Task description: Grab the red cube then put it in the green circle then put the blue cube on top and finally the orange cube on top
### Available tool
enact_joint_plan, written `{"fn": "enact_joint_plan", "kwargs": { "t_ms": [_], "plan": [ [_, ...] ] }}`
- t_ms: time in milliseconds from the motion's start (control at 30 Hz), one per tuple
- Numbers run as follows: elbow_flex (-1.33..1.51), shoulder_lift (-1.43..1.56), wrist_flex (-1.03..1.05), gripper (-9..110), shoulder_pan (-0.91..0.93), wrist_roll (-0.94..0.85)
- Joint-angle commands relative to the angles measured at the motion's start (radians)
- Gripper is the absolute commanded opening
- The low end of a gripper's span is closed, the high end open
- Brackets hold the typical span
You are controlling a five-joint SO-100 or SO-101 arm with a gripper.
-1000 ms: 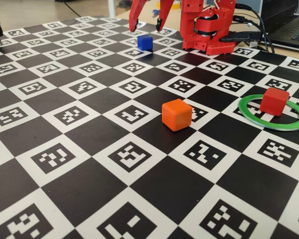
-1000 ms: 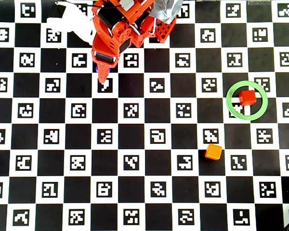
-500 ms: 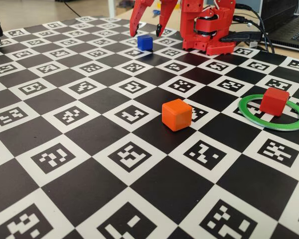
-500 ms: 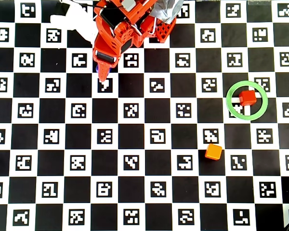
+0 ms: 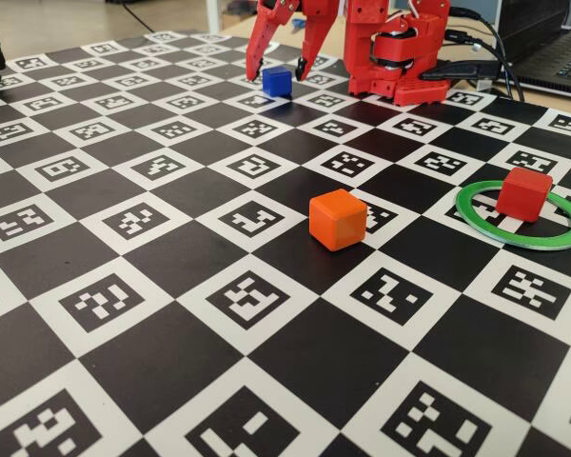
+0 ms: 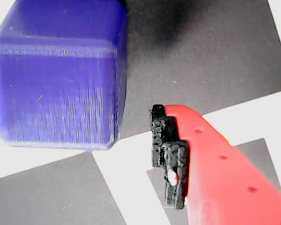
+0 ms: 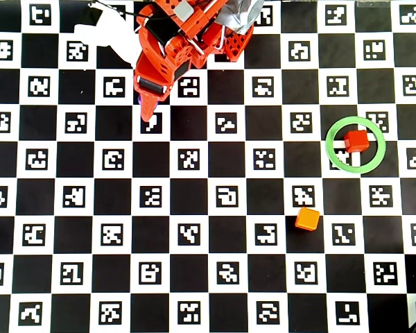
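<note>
The hand [image 5: 282, 65] has lowered around the blue cube [image 5: 277, 81]; red cube [image 5: 524, 194] sits inside green circle [image 5: 476, 225].

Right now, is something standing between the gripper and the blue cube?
No. In the fixed view the open gripper straddles the blue cube, one finger on each side. The wrist view shows only bare board between a fingertip and the cube.
</note>
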Motion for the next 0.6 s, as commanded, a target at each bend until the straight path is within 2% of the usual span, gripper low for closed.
{"fn": "enact_joint_plan", "kwargs": {
  "t_ms": [0, 567],
  "plan": [
    [0.003, -0.009, -0.014, 36, 0.000, -0.009],
    [0.014, -0.037, -0.124, 35, 0.054, -0.084]
  ]
}}
